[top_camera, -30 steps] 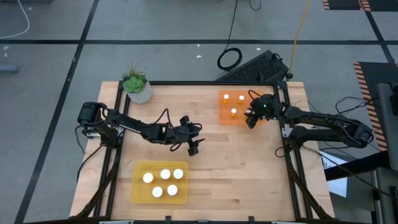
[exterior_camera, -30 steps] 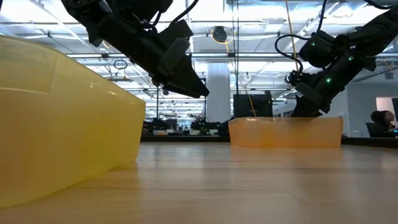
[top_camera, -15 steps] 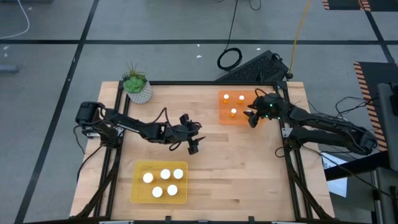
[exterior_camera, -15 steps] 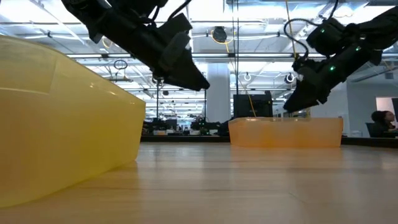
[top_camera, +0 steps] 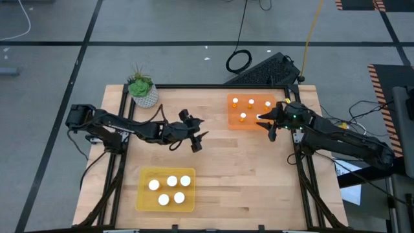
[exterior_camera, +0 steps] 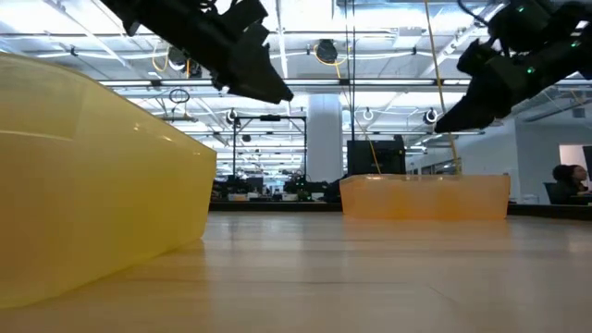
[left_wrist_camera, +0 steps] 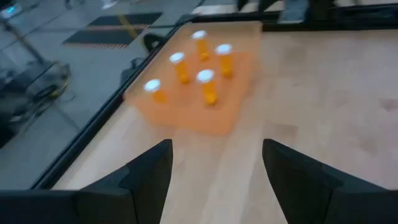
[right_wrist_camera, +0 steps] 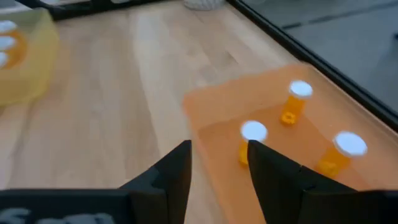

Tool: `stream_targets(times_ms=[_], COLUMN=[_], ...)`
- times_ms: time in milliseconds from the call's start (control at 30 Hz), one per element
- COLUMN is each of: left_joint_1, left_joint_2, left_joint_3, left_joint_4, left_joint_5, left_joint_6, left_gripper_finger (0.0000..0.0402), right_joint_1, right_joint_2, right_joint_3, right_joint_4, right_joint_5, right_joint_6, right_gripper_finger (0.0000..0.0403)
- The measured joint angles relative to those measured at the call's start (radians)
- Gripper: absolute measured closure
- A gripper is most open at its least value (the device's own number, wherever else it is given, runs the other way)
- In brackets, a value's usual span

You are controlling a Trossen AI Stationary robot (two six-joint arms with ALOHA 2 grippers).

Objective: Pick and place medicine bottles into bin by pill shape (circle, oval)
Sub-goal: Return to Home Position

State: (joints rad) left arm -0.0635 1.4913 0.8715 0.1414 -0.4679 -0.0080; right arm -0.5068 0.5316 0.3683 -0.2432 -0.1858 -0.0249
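Every bottle is binned, so my right gripper [top_camera: 270, 123] hovers spread and empty beside the orange tray [top_camera: 234, 123]; my left gripper [top_camera: 194, 139], also spread, waits mid-desk.

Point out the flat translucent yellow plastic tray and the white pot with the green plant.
flat translucent yellow plastic tray [top_camera: 146, 199], high view, bare floor near its left edge.
white pot with the green plant [top_camera: 146, 98], high view, pot wall.

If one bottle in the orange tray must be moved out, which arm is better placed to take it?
The right arm, probably. Its open, empty right gripper hangs at the orange tray edge, beside the bottles. The left gripper, open too, is over mid-table, farther away.
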Motion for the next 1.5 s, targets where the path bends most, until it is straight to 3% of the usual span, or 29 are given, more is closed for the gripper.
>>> stream_targets(times_ms=[200, 467, 633, 767, 1000, 1300, 1500], left_joint_1=[-0.018, -0.045, -0.062, -0.079, -0.096, -0.096, -0.116], left_joint_2=[-0.024, -0.021, -0.021, -0.021, -0.072, -0.289, -0.447], left_joint_3=[0.0, -0.004, -0.044, -0.089, -0.236, -0.447, -0.564], left_joint_4=[-0.092, -0.155, -0.104, -0.033, 0.106, 0.287, 0.299], left_joint_5=[-0.017, -0.023, -0.023, -0.023, -0.023, -0.003, 0.001], left_joint_6=[-0.09, -0.136, -0.135, -0.136, -0.144, -0.115, -0.117], left_gripper_finger=[0.0178, 0.0326, 0.0393, 0.0389, 0.0387, 0.0388, 0.0398], right_joint_1=[0.093, 0.229, 0.318, 0.365, 0.447, 0.496, 0.496], right_joint_2=[-0.097, -0.158, -0.156, -0.152, -0.154, -0.175, -0.2], right_joint_3=[0.0, -0.001, -0.086, -0.172, -0.245, -0.31, -0.314], right_joint_4=[-0.055, -0.048, 0.157, 0.33, 0.455, 0.516, 0.497], right_joint_5=[0.055, 0.141, 0.159, 0.158, 0.153, 0.159, 0.149], right_joint_6=[-0.013, -0.03, -0.068, -0.065, -0.095, -0.155, -0.176], right_gripper_finger=[0.0302, 0.0375, 0.04, 0.0401, 0.0401, 0.0402, 0.0402])
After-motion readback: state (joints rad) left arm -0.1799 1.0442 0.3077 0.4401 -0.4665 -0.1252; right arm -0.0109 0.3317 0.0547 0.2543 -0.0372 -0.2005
